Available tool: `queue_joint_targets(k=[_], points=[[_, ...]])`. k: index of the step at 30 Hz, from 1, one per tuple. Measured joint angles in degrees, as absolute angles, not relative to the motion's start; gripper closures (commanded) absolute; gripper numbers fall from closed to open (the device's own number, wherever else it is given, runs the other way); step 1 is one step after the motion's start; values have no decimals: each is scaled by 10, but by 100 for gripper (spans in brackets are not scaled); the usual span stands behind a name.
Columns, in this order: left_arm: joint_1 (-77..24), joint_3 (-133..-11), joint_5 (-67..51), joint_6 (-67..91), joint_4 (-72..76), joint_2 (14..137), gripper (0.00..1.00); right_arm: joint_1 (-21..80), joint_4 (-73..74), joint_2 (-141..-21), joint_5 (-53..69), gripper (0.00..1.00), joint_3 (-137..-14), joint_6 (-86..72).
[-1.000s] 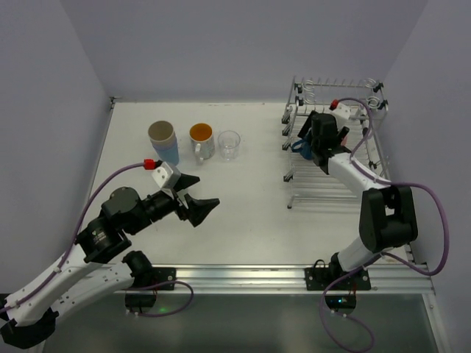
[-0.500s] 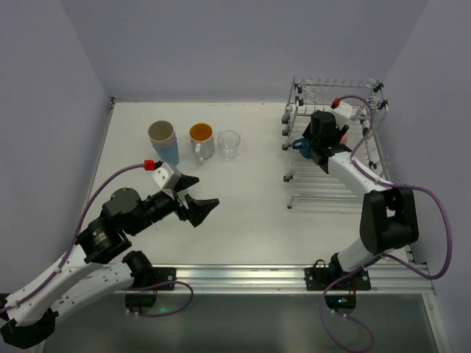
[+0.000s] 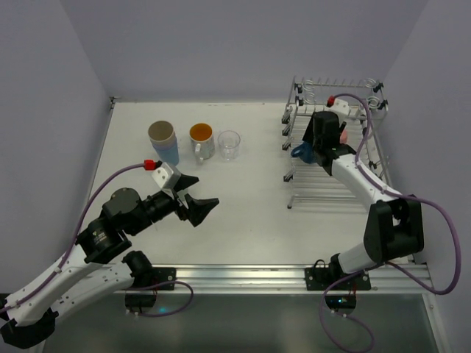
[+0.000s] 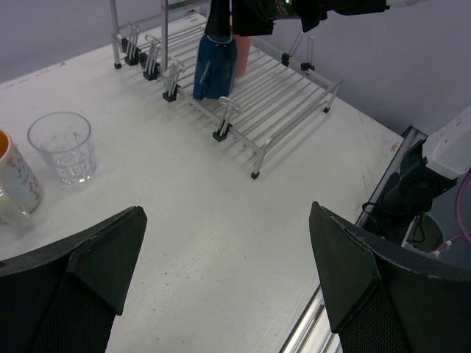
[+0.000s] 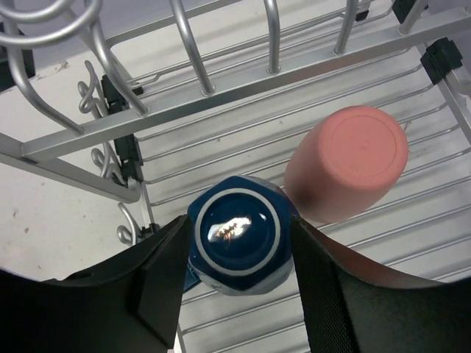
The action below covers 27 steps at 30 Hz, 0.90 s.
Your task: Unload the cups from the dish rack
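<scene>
I am watching my right hand (image 5: 240, 228) reaching down into the dish rack (image 3: 370, 159), and its two fingers (image 5: 158, 290) are sitting against opposite sides of the dark-blue mug (image 4: 213, 68), gripping it. The mug is standing upside down on the lower wires, its ringed base facing straight up at the wrist camera. Just beside it, off the right finger and a little beyond, the pink cup (image 5: 347, 168) is also standing upside down on the same wires; I cannot tell whether the two are touching. Beyond the hand the upper rail with its upright prongs is crossing the view, and the coiled wire holder (image 5: 45, 13) is showing at the far left.

My left hand (image 4: 227, 220) is hovering over the desk (image 3: 250, 191) with its fingers spread wide and nothing between them. Ahead of it and to its left, the clear glass (image 4: 62, 145) is standing upright on the desk, with the orange-inside mug (image 3: 202, 140) just beside the glass and a light-blue tumbler (image 3: 163, 141) next along, all well apart from the rack.
</scene>
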<state>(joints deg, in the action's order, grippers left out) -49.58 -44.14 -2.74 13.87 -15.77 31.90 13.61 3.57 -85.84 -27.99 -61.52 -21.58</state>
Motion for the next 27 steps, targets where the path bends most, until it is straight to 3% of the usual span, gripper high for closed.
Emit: queue_joint_targets(k=[10,16,27], points=[[-496,-441,-27,139,-158,319,0,138,49,-896,-233,37,-657,-201],[-496,-441,-27,139,-158,319,0,139,52,-889,-217,13,-656,-206],[-496,-441,-27,139,-158,319,0,139,81,-885,-273,11,-653,-212]])
